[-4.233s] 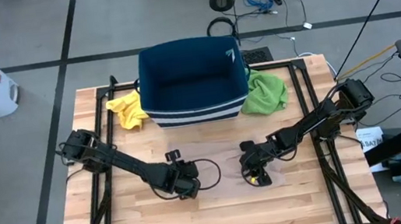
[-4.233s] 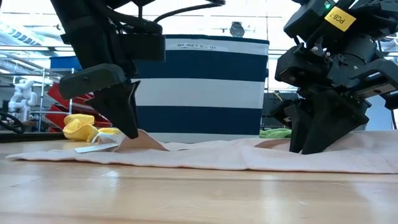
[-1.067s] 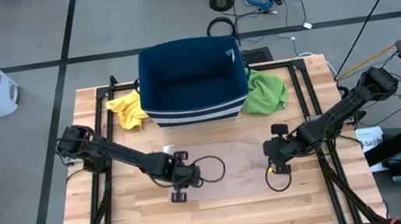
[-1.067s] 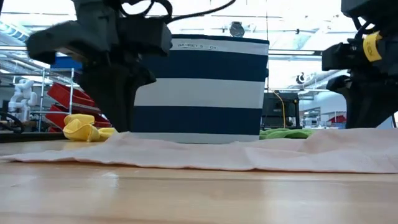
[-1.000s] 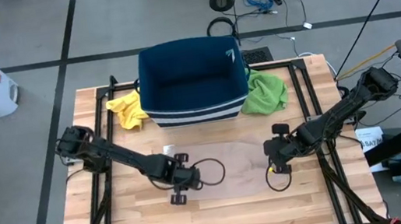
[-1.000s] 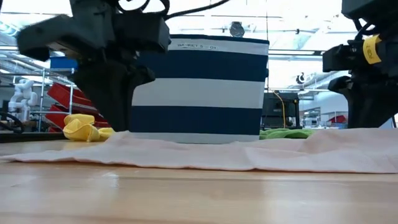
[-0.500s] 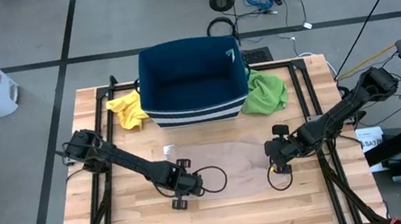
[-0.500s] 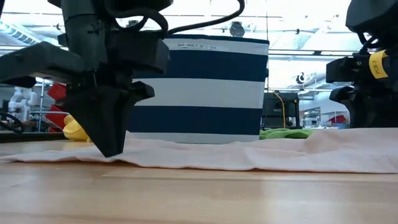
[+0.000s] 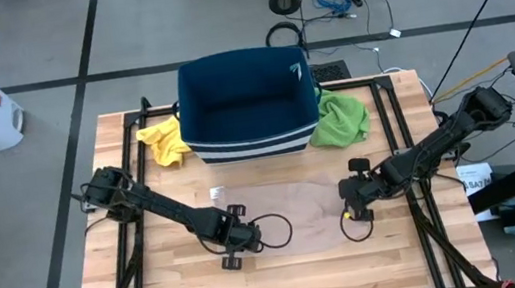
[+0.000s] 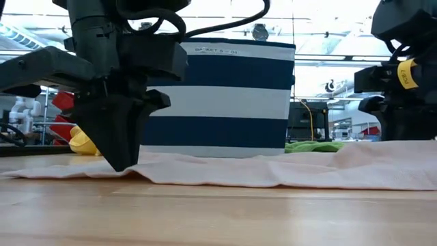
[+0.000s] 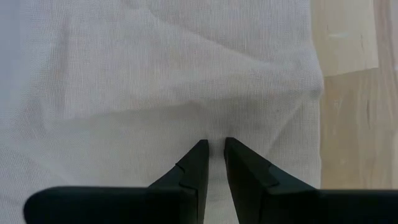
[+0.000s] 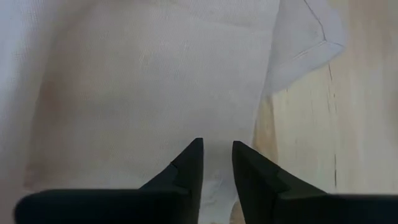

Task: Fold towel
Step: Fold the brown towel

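Since a second ago, my left gripper (image 9: 233, 251) has slid to the towel's (image 9: 293, 218) near left edge, fingers nearly together, pinching cloth. My right gripper (image 12: 216, 155), narrowed, presses the towel's right edge on the table (image 9: 396, 266).

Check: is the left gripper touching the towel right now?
Touching. In the low view the left gripper comes down onto the pale towel with no gap under its tip; the left wrist view shows its fingertips pressed into the cloth.

Two dark, slim jointed arms trail looping black cables; the right arm (image 10: 407, 74) bears a yellow label.
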Controlling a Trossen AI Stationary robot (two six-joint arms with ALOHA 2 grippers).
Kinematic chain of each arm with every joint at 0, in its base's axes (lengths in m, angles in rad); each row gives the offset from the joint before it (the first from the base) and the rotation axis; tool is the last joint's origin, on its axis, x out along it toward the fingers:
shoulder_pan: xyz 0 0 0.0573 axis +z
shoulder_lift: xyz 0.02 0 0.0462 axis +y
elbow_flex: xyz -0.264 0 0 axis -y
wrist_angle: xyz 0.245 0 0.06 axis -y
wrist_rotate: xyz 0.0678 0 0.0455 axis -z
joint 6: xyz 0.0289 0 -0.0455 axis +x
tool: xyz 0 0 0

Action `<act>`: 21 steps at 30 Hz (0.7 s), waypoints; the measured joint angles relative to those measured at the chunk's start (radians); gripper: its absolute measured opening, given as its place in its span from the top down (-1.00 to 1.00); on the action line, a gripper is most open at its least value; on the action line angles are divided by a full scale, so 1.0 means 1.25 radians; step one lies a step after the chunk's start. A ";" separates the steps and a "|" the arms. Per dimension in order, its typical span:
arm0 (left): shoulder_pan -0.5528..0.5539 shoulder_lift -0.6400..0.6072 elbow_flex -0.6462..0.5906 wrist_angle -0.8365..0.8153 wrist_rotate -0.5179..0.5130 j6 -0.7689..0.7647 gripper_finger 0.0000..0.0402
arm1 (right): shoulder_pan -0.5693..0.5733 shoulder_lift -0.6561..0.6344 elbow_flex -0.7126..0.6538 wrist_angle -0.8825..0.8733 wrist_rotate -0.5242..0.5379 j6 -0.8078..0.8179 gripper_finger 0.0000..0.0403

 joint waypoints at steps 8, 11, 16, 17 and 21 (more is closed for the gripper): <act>0.000 0.000 0.000 0.000 0.000 -0.003 0.69 | -0.009 0.009 -0.028 0.069 -0.037 -0.011 0.86; 0.000 0.000 0.000 0.000 -0.001 -0.003 0.69 | -0.009 0.013 -0.035 0.079 -0.043 -0.008 0.87; 0.000 0.000 -0.001 -0.001 -0.001 -0.003 0.69 | -0.009 0.007 -0.036 0.079 -0.054 -0.023 0.98; 0.000 0.000 -0.001 -0.001 -0.001 -0.003 0.69 | -0.009 0.007 -0.031 0.069 -0.054 -0.023 0.99; 0.000 0.000 -0.001 -0.001 -0.001 -0.003 0.69 | -0.012 0.005 -0.011 0.018 -0.014 -0.013 0.90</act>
